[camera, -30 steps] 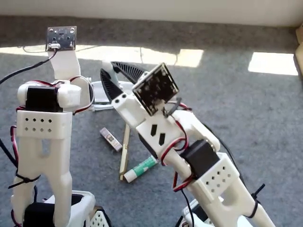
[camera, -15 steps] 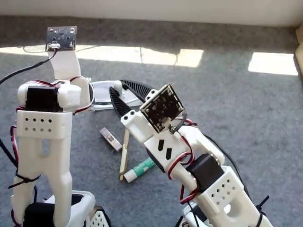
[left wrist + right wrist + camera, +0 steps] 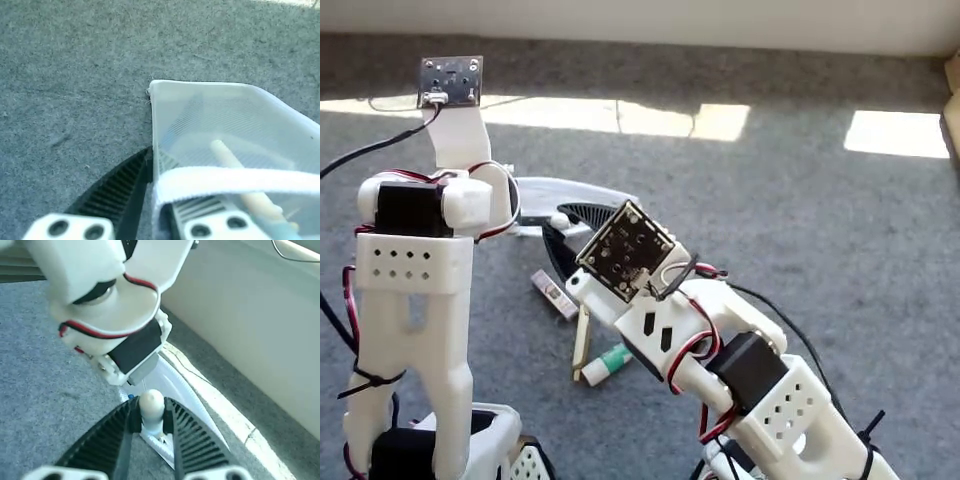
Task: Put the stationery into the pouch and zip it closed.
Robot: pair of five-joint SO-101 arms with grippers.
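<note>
Glue stick [image 3: 605,362] lies flat, slanted, white end beside the ruler [image 3: 582,335].

I count one mesh pouch [image 3: 570,190] and five pieces of stationery. Three lie loose on the carpet [image 3: 840,250] at the pouch's six o'clock: a small block [image 3: 554,296], a wooden stick [image 3: 583,338] and a green-and-white tube [image 3: 607,364]. One pale pen [image 3: 240,175] is inside the pouch, and one white-capped stick [image 3: 151,402] sits between the jaws of the right gripper [image 3: 151,410].
</note>
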